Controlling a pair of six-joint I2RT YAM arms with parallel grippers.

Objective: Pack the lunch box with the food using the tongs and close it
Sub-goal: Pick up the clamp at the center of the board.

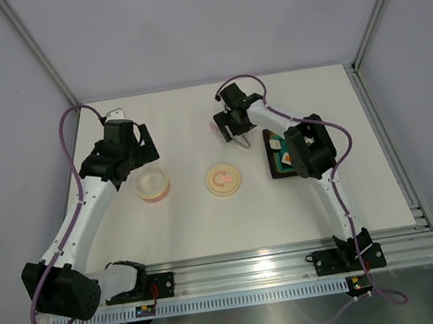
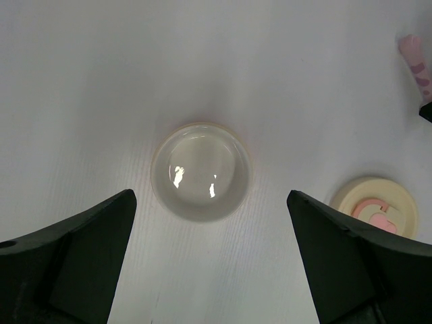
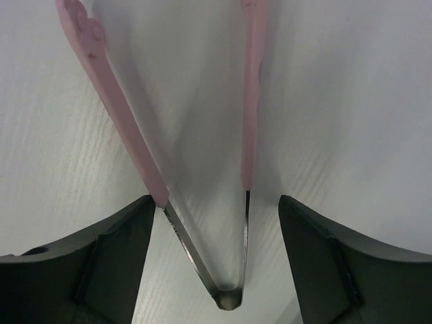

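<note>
Top: round pale-pink lunch box (image 1: 153, 186) by L gripper (image 1: 142, 163); food (image 1: 279, 145) in dark tray (image 1: 273, 172).
L wrist: box's glossy cream inside; jaws wide, empty.
R wrist: R gripper (image 3: 216, 202) straddles slim V tongs (image 3: 118, 111), pink arms, metal bend; jaws apart, unclamped.

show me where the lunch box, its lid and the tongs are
lunch box (image 2: 201, 172), left wrist view, bare inside floor
lid (image 1: 224, 180), top view, centre of the disc
tongs (image 3: 113, 101), right wrist view, left pink arm
</note>
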